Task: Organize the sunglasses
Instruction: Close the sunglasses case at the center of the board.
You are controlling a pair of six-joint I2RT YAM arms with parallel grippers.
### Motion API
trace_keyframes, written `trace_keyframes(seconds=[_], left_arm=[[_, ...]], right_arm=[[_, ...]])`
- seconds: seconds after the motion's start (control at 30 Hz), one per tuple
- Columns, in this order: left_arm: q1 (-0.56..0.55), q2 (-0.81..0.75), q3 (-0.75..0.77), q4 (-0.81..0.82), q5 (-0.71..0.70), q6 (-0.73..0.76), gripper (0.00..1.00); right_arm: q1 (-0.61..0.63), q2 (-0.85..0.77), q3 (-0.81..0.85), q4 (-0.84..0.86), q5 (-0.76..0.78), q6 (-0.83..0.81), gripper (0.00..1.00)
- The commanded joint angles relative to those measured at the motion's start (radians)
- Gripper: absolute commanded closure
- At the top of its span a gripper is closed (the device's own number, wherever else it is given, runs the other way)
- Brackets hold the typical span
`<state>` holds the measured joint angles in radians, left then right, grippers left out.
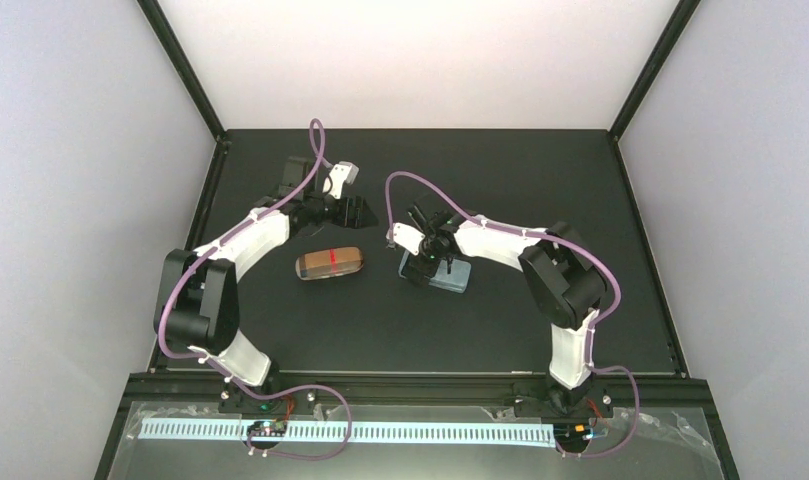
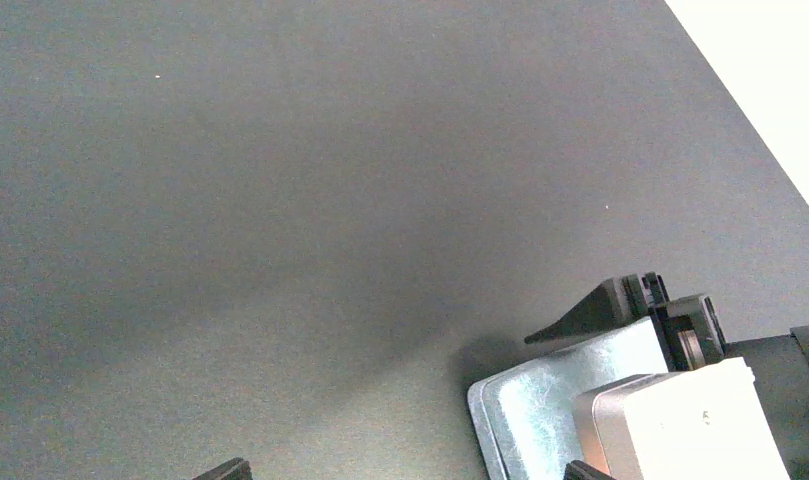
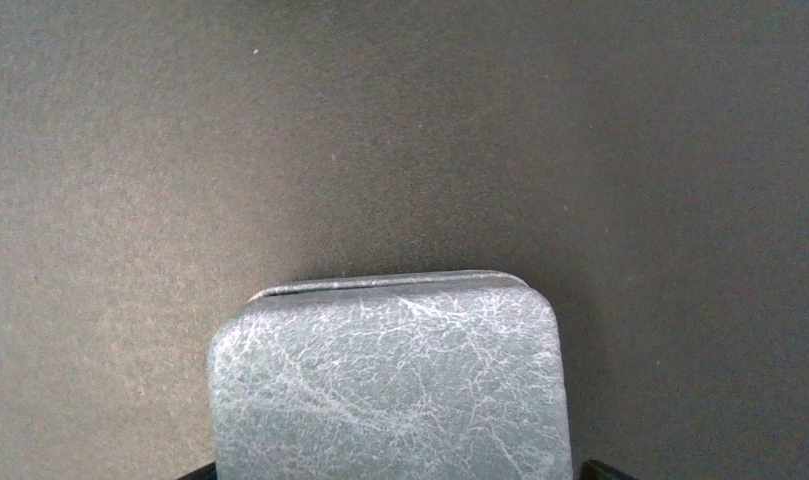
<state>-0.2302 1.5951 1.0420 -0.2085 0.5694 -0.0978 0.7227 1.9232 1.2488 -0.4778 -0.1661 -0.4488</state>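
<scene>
Only the top view shows the tan case (image 1: 330, 263): shut, red band across it, mid-table. On its wrist view the right gripper (image 3: 398, 468) straddles the shut blue-grey case (image 3: 390, 385); can't tell if it's clamped. The left gripper (image 2: 405, 468) has jaws wide apart over the table (image 2: 280, 200). The sunglasses can't be made out, and both cases hide their contents.

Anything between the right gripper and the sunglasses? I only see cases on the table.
No sunglasses show in any view. The right gripper straddles the blue-grey case, whose lid looks closed; if a pair is inside, that lid is the barrier.
</scene>
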Motion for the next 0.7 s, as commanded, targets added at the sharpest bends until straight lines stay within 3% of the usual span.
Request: trace_keyframes(seconds=[0.0,0.3,0.47,0.67], left_arm=[[0.005,-0.006,0.003,0.014,0.021,-0.002,0.18],[0.004,-0.026,0.011,0.008,0.011,0.012,0.18],[0.009,-0.094,0.02,0.013,-0.081,0.066,0.16],[0.02,-0.168,0.078,0.004,-0.292,0.253,0.01]], right_arm=[[0.001,-0.043,-0.005,-0.015,-0.015,-0.007,0.02],[-0.044,-0.122,-0.075,-0.061,0.002,-0.034,0.0],[-0.121,-0.249,-0.112,-0.079,-0.018,-0.007,0.0],[-0.297,-0.418,-0.111,-0.049,0.001,0.056,0.0]])
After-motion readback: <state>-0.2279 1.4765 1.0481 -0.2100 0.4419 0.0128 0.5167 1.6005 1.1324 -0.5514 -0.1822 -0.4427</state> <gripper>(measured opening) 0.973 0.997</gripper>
